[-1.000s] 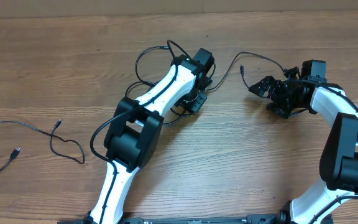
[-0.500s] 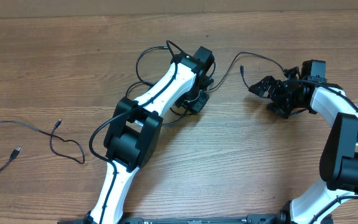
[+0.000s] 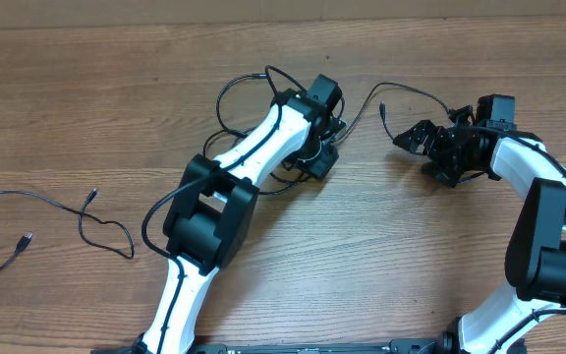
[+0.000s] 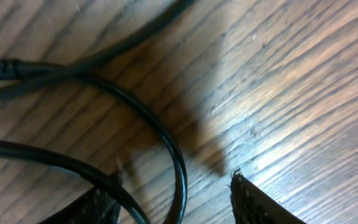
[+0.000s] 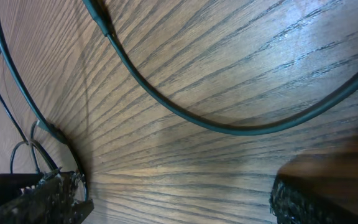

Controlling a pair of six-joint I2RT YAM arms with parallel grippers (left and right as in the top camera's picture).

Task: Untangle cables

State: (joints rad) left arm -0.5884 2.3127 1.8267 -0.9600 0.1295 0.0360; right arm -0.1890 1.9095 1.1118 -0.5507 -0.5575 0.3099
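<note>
Around the middle of the worktop (image 3: 411,275), the left gripper (image 4: 179,206) has let its jaws ease apart, so the tangled cables (image 4: 180,174) lie loose between them, unpinched. Meanwhile the right gripper (image 5: 182,202) gapes wide, empty. A lone cable (image 3: 80,224) already sits separate over on the left. Regrasp next, I guess.

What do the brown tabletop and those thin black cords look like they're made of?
The brown tabletop looks like wood, or a wood-look laminate: long streaked grain lines with a soft sheen under the light. The thin black cords seem to be sheathed in rubber or plastic: smooth, slightly glossy, and bending in loose curves.
</note>
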